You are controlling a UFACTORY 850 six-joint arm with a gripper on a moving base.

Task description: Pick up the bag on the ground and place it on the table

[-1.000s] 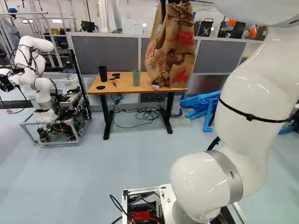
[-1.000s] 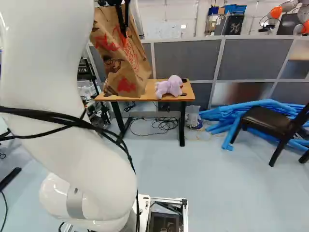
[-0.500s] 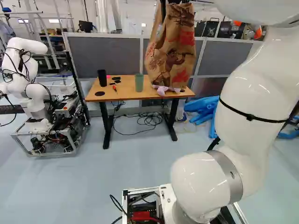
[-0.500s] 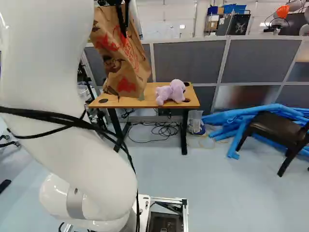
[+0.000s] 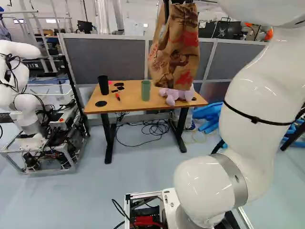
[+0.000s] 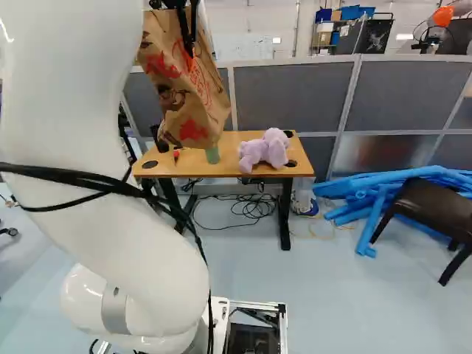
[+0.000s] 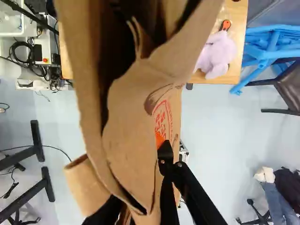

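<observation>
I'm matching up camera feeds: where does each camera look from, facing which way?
Left base: behind, left of the white arm, facing ahead, slightly down, to the table; arm at right.
Right base: behind, right; same direction; arm at left.
Wrist-mounted: looks along the gripper's fingers, down past the paper bag.
Both base views share bag, table, purple toy.

Lilac plush toy (image 6: 275,149) near green cup (image 5: 146,90); black cup (image 5: 103,85); blue tubes (image 6: 361,184) behind dark chair (image 6: 436,209); another robot (image 5: 29,117).

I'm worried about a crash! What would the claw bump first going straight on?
The claw grips the bag, so the bag would lead. Beyond it, probably the floor just short of the table, but the bag hides that spot, so maybe the table's edge.
</observation>
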